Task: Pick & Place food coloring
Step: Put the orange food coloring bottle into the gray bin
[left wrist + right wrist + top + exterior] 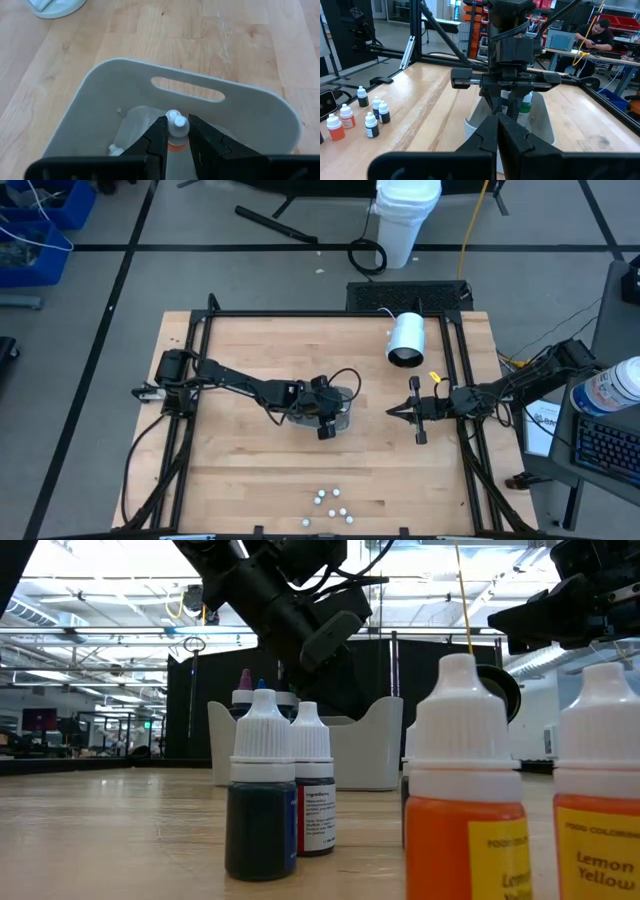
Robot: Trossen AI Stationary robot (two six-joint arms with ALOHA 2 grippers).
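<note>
My left gripper points down into the grey tray at mid-table and is shut on a white-capped, orange-bodied food coloring bottle. Another bottle lies in the tray, and more stand in it, among them a green one. Several food coloring bottles stand on their bases near the table's near edge, close up in the low view. My right gripper hovers shut, right of the tray, pointing at it. My left gripper pinches the orange bottle at its white cap between the two fingers, coming from above and pointing down. The bottle stands upright between them inside the tray. I cannot tell whether its base rests on the tray floor.
A large white cylinder lies on its side at the table's far right. A black frame rail runs along the far edge and both sides. Bare wood lies between the tray and the near bottles. A person works at a bench beyond the table.
</note>
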